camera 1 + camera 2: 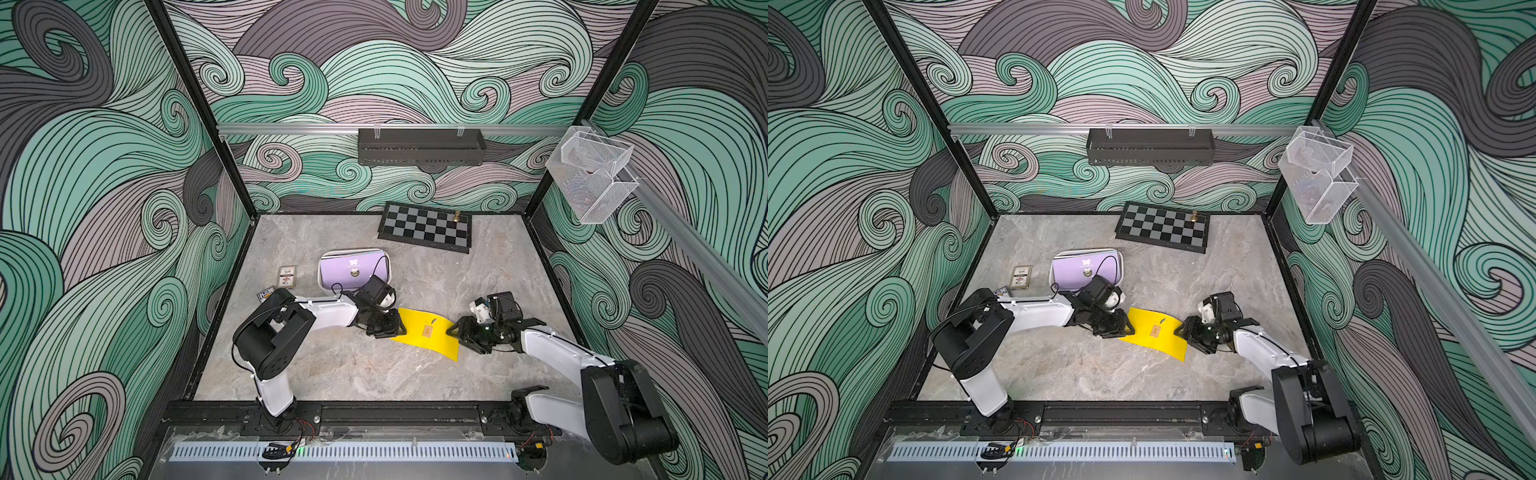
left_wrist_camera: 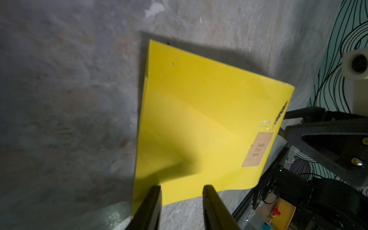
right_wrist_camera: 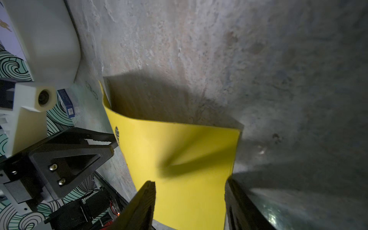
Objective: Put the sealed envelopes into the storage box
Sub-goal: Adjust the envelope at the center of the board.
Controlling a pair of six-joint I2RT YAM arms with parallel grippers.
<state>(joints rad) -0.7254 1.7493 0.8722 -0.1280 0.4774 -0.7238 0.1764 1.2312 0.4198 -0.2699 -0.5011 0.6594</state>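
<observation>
We tag left gripper (image 1: 400, 329) and right gripper (image 1: 454, 332), jaws parted, bracketing yellow envelope (image 1: 415, 322) mid-frame: likely handover, since storage box (image 1: 320, 276) sits upper-left of it.

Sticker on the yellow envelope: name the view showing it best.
Left wrist view: the sticker is large, its print readable. In both top views the sticker is a tiny tan patch. The right wrist view shows the yellow envelope without it.
</observation>
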